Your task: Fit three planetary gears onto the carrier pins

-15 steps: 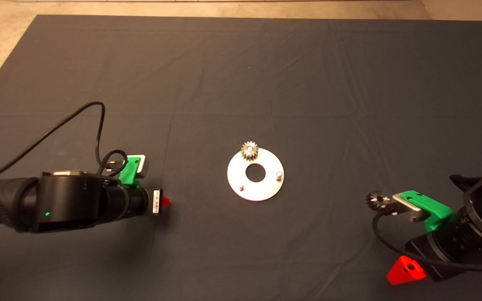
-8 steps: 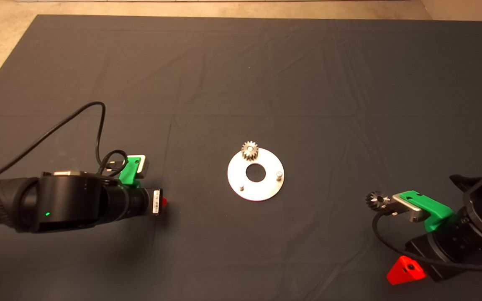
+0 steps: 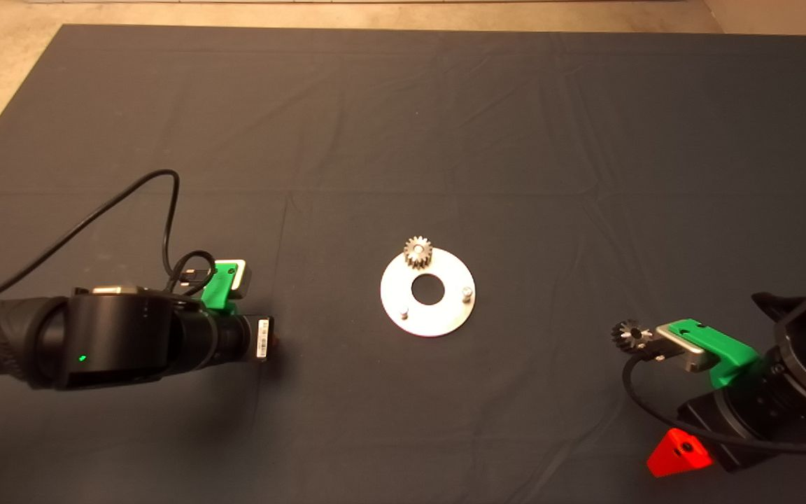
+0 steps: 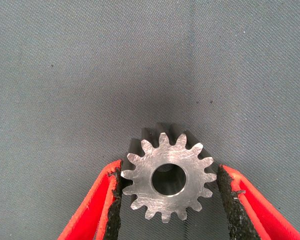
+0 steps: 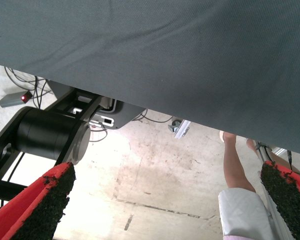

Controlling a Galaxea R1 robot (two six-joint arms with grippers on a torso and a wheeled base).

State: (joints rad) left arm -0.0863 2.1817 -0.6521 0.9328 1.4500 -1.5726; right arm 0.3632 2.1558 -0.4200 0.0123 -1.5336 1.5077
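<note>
We hold our left gripper (image 4: 167,197) still with its jaws narrow around the gear (image 4: 167,177) on the mat (image 3: 403,126), left of the disc (image 3: 445,315), and should close evenly on opposite teeth; our right gripper (image 5: 165,200) waits wide open.

The disc (image 3: 427,292) lies at the middle of the mat (image 3: 403,126), one gear (image 3: 418,251) seated on its far pin and two pins (image 3: 467,290) standing bare on its near side. To its left my left gripper (image 4: 167,200) straddles a second gear (image 4: 167,177) flat on the mat, pads (image 4: 114,200) just beside its teeth. At the right, a third gear (image 3: 627,334) lies just beyond my parked right gripper (image 3: 679,451).
</note>
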